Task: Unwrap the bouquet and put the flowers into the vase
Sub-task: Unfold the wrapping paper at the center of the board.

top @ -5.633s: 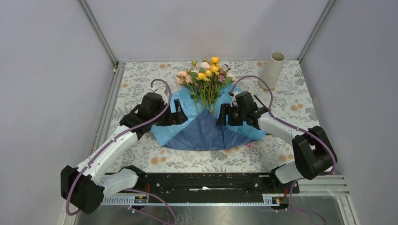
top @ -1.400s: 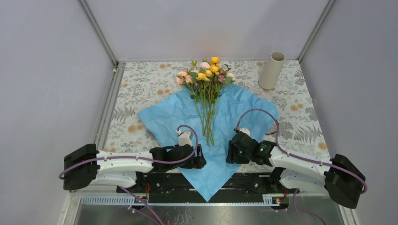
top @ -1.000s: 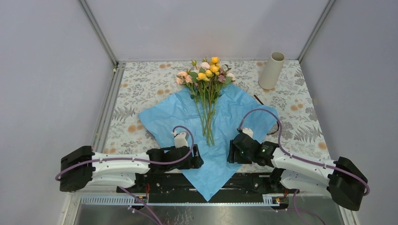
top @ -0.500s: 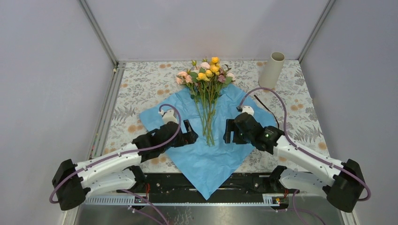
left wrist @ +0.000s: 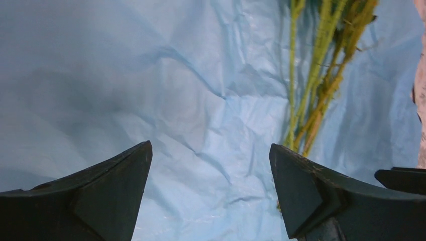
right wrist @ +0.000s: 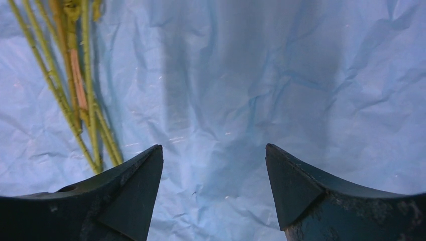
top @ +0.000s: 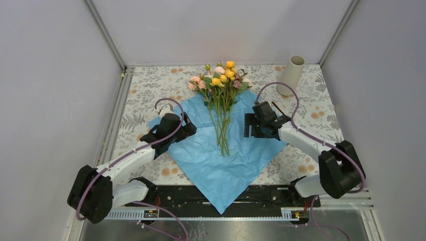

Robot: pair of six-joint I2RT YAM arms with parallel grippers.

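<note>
Top external view first: a sheet of blue paper (top: 221, 160) lies spread open in a rough diamond on the floral-print tablecloth (top: 150, 90). Its near corner hangs past the table edge over the black rail. The paper is thin and crinkled, creased all over with fine folds. On it lie the flowers (top: 221, 80), roses in yellow, pink and cream. The heads are bunched together at the far tip of the sheet and spill onto the cloth. Their stems (top: 222, 125) are thin and green, and run back toward the arms in a narrowing sheaf.

The vase (top: 291, 75) stands at the far right of the table, well apart from the flowers. It is a plain matte beige cylinder with a round mouth.

The left gripper (top: 188, 128) hangs over the left part of the sheet and the right gripper (top: 248, 125) over the right part, with the stems between them. In the left wrist view the left gripper (left wrist: 210, 148) has its dark, wedge-shaped fingers (left wrist: 110, 191) spread wide, with only wrinkled paper showing in the gap. The stem ends lie off toward the right finger. In the right wrist view the right gripper (right wrist: 214, 146) is likewise spread and grasps nothing, with the stems off to its left.
</note>
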